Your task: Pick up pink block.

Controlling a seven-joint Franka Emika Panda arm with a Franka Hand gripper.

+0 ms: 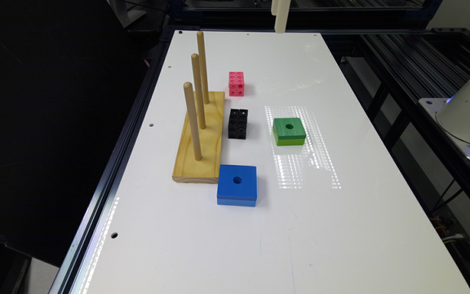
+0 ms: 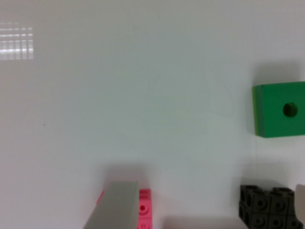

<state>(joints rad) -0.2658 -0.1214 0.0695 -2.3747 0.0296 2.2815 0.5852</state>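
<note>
The pink block [image 1: 236, 83] is a small cube with round holes, resting on the white table [image 1: 341, 228] beside the far end of the wooden peg board. In the exterior view my gripper [image 1: 280, 16] hangs high over the table's far end, well above the block. In the wrist view the gripper [image 2: 209, 187] is open with nothing between its fingers. One grey finger [image 2: 114, 205] covers part of the pink block [image 2: 144, 210], so only a corner of it shows. The other finger sits at the frame's edge.
A black cube [image 1: 238, 123] [image 2: 264, 210] stands just nearer than the pink one. A green block [image 1: 288, 130] [image 2: 279, 109] with a centre hole lies toward the exterior view's right, a blue block [image 1: 237, 184] nearer still. The wooden board [image 1: 200, 143] carries three upright pegs.
</note>
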